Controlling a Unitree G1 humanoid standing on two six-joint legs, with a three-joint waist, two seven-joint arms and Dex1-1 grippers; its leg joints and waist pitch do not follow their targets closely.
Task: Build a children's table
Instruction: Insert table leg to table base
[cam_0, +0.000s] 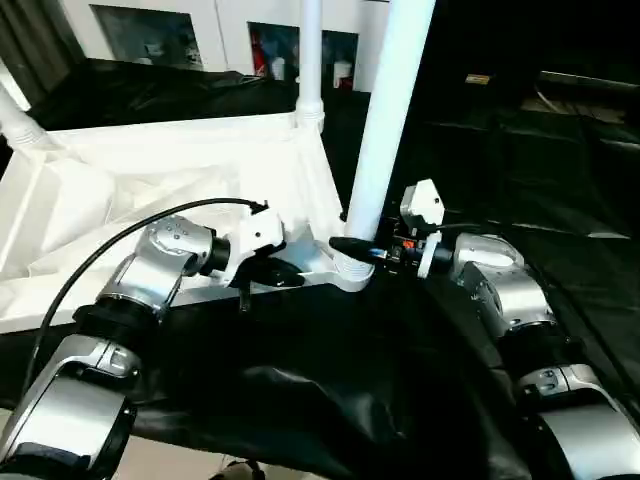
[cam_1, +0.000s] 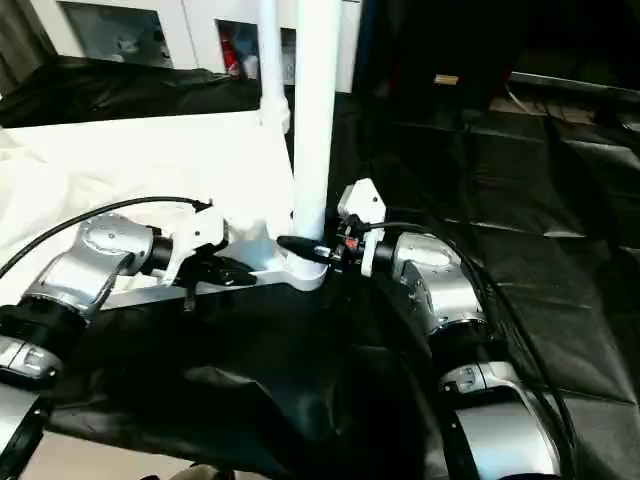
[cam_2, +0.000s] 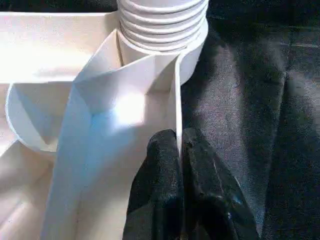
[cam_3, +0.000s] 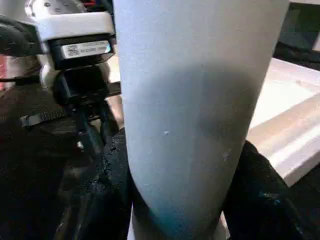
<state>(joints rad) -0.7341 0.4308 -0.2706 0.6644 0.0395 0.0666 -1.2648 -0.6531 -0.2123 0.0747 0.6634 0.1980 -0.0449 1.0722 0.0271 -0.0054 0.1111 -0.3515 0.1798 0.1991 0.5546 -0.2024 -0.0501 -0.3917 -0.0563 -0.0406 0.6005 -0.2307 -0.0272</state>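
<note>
Silver arms meet at the table's near corner.
Left tool (cam_0: 268, 272) is pinched together on the thin edge of the table top (cam_0: 150, 190); right tool (cam_0: 352, 248) is clamped around the upright leg (cam_0: 385, 120). Left wrist view shows the leg's threads (cam_2: 162, 20).
</note>
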